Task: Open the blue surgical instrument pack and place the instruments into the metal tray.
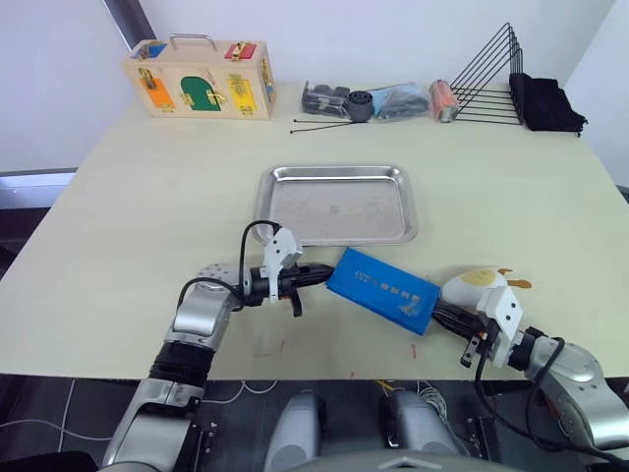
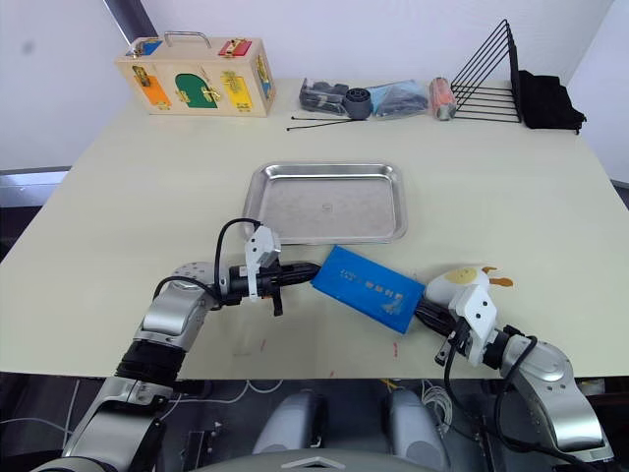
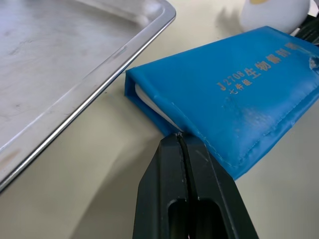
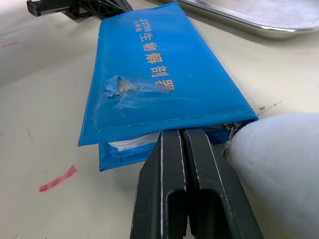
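Diagonally, the blue surgical instrument pack lies beside the metal tray.

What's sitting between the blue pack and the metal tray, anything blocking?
Nothing visible. The blue surgical instrument pack lies closed just in front of the metal tray, bare table between. The white plush toy sits at the pack's far end, off that path.
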Robot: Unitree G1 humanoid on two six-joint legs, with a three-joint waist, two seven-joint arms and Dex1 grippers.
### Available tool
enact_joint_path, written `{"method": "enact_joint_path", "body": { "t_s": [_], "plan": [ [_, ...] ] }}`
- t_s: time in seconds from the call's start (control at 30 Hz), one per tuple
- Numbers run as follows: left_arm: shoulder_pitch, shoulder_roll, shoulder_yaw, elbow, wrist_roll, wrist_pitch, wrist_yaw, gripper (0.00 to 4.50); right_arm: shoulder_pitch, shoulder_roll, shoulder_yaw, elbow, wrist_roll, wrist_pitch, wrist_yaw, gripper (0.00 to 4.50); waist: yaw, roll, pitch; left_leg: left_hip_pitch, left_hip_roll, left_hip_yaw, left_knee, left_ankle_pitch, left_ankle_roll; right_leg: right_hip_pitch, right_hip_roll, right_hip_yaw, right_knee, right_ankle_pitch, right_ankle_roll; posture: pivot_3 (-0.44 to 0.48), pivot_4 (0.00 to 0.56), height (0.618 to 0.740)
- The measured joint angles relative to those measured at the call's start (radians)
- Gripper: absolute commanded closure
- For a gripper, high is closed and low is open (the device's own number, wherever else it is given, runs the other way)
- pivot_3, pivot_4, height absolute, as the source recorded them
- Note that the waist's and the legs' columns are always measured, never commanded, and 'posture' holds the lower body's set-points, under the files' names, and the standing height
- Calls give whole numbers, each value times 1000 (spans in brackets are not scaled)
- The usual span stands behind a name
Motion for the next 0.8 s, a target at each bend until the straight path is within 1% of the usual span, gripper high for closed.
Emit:
{"method": "enact_joint_path", "body": {
  "t_s": [0.17, 0.33, 0.5, 0.8],
  "plan": [
    [35, 18, 14, -23, -13, -15, -10, 4500, -45, 0, 31, 60, -15, -16, 25, 4457, -2, 0, 0, 0, 0, 0, 0, 0, 0, 0, 0, 0, 0, 0, 0, 0, 150, 740],
    [94, 49, 32, -87, -20, -4, -10, 4500, -99, 7, 60, 113, -37, -42, 46, 4457, -7, 0, 0, 0, 1, 0, 0, 0, 0, 0, 1, 0, 0, 0, 0, 0, 150, 740],
    [183, 98, 72, -181, -52, 37, 5, 4500, -198, 36, 100, 195, -73, -61, 57, 4457, -22, 0, 0, 1, 1, -2, 0, 0, 0, 0, 1, 0, 1, 0, 0, 0, 150, 740],
    [252, 140, 113, -252, -77, 76, 34, 4500, -318, 96, 134, 304, -120, -94, 57, 4457, -25, 0, 0, 1, 2, -3, -1, 0, 0, 0, 1, 0, 1, 0, 0, 0, 150, 740]
  ]
}}
